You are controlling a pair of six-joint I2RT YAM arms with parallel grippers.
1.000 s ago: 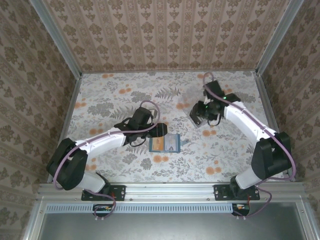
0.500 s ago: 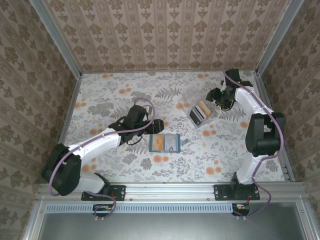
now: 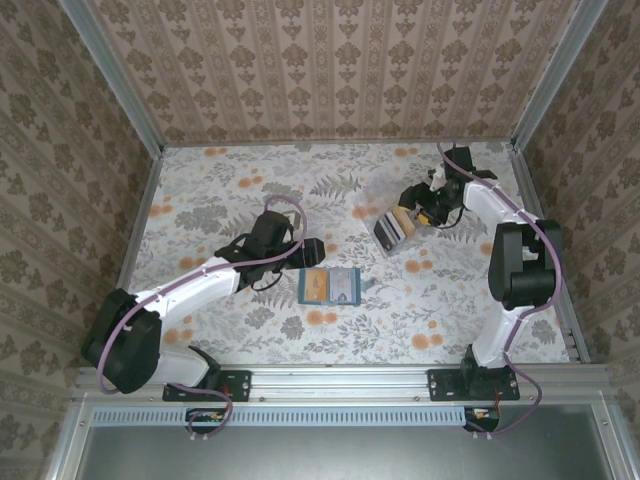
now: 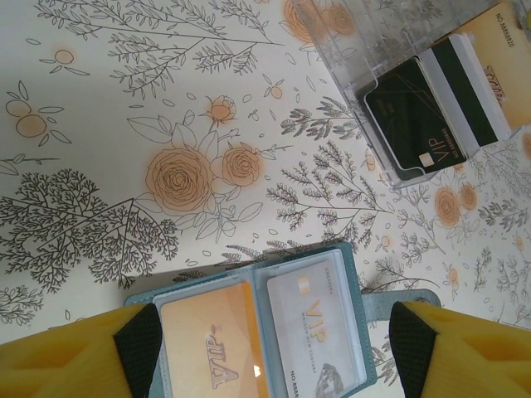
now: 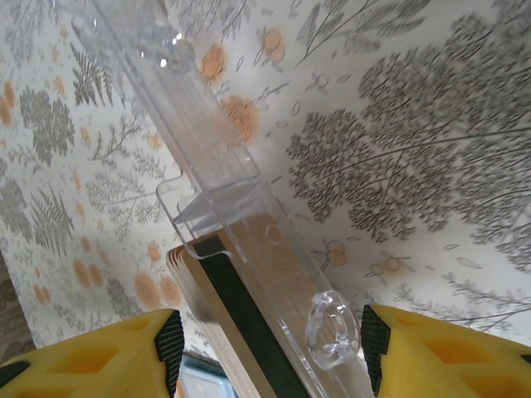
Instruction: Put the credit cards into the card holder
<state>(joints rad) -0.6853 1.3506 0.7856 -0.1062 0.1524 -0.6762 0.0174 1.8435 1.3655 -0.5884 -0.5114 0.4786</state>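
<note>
Yellow-fingered, the left gripper [image 4: 278,332] hangs spread and empty over the open teal card holder [image 4: 355,290], a tan card [image 4: 207,352] and a white card [image 4: 319,327] already pocketed; right of it the remaining credit cards [image 4: 411,120] sit in a clear stand [image 4: 365,50]; the right gripper [image 5: 270,336], just beyond the cards a moment ago, is back astride that stack, jaws apart, gripping nothing, so another pick looks due; rail close behind, open table [image 3: 220,190] toward the holder.

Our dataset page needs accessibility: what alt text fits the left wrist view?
Open teal card holder with a tan card and a white card, framed by the open jaws of the left gripper; a clear case of cards beyond.
</note>
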